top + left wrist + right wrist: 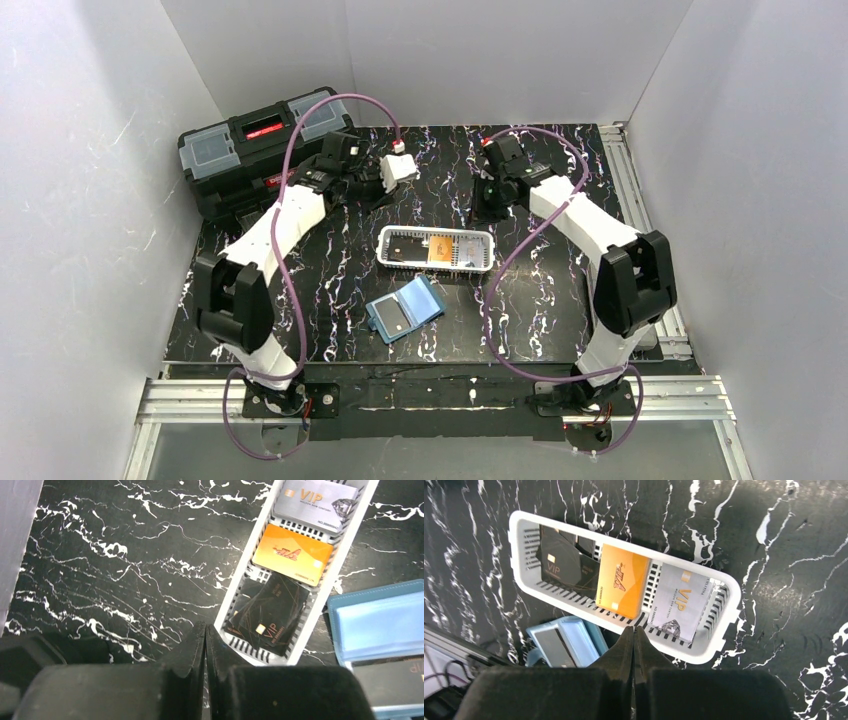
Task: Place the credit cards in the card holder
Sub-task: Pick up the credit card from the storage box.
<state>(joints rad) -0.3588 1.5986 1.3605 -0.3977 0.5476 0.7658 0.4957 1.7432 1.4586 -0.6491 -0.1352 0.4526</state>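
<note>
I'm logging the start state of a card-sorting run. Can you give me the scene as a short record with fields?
basket: white mesh basket on the black marbled table
cards in basket: overlapping black cards, orange card, pale card
card holder: teal card holder lies open, apart from the basket on the arms' side; something dark sits in one sleeve
left gripper: left gripper shut, holding nothing
right gripper: right gripper shut, holding nothing
progress: the cards still in the basket
</note>
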